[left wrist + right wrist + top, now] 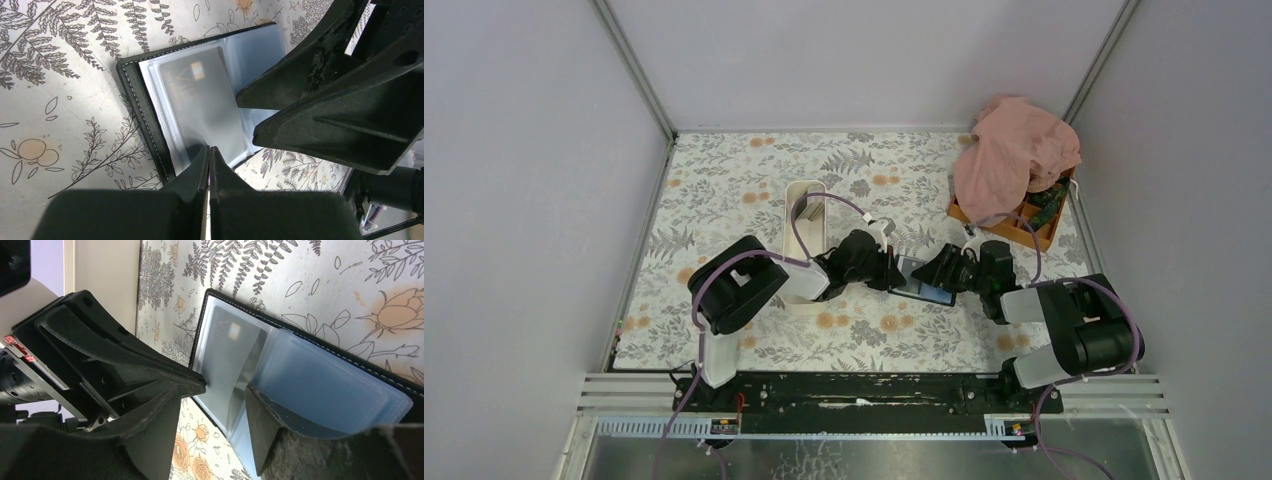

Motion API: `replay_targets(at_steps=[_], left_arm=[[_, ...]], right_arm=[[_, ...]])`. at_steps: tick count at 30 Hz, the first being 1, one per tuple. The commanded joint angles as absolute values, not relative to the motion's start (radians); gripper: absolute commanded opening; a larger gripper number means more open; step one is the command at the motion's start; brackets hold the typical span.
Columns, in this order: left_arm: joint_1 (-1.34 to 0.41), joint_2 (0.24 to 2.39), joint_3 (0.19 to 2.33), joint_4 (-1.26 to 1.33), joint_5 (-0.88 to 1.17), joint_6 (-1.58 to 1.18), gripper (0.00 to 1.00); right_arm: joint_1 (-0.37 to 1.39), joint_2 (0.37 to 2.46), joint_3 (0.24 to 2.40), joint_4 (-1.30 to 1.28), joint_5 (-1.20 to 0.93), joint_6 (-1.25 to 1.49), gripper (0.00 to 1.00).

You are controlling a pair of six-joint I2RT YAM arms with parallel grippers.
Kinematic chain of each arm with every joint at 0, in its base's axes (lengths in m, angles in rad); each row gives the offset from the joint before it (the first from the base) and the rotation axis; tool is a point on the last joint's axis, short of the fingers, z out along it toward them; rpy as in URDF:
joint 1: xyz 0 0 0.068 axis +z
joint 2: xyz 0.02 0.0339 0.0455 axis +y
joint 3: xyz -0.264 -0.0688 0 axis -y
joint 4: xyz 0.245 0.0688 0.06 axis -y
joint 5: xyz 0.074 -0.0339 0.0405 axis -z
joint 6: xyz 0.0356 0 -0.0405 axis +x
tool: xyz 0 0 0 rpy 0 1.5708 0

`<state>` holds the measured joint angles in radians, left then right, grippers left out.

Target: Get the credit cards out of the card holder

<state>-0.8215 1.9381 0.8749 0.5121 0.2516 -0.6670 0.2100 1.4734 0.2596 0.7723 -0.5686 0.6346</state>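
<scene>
From above, the card holder (927, 291) lay open on the floral table (724, 190), with the left gripper (890, 270) touching its left end and the right gripper (932, 272) at its right. Loose cards lay in the white tray to its left. In the left wrist view, the left gripper's fingers were pressed together with nothing visible between them, their tip on the holder's near edge as if pinning it. A grey card (200, 100) sat inside a clear sleeve. In the right wrist view, the right gripper's jaws stood wide apart, gripping nothing, either side of that sleeve, with the other sleeves (320, 385) flipped aside. By this showing some cards were out already, so only part of the extraction was left to do.
</scene>
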Motion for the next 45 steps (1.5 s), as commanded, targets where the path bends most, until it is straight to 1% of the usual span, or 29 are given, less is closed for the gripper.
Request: replay_targets(at_steps=[1,5,11,15,22,27,34,45], left_arm=[[-0.815,1.982,0.870,0.481,0.263,-0.662,0.01],[-0.813,1.978,0.866,0.485,0.269,-0.664,0.01],[-0.805,1.972,0.858,0.496,0.281,-0.670,0.01],[-0.805,1.973,0.854,0.506,0.291,-0.676,0.00],[-0.804,1.964,0.851,0.506,0.296,-0.676,0.00],[-0.805,1.971,0.856,0.506,0.302,-0.678,0.00],[-0.804,1.976,0.854,0.506,0.303,-0.678,0.00],[-0.804,1.988,0.870,0.491,0.301,-0.675,0.00]], right_arm=[[0.218,1.514,0.300,0.752,-0.558,0.610,0.58],[0.219,1.520,0.302,0.736,-0.547,0.606,0.58],[0.219,1.419,0.303,0.596,-0.456,0.549,0.57],[0.218,1.418,0.298,0.591,-0.453,0.549,0.57],[0.229,1.492,0.309,0.650,-0.511,0.567,0.57],[0.279,1.547,0.326,0.713,-0.552,0.592,0.57],[0.286,1.556,0.305,0.847,-0.632,0.641,0.57],[0.287,1.557,0.292,0.905,-0.698,0.661,0.57]])
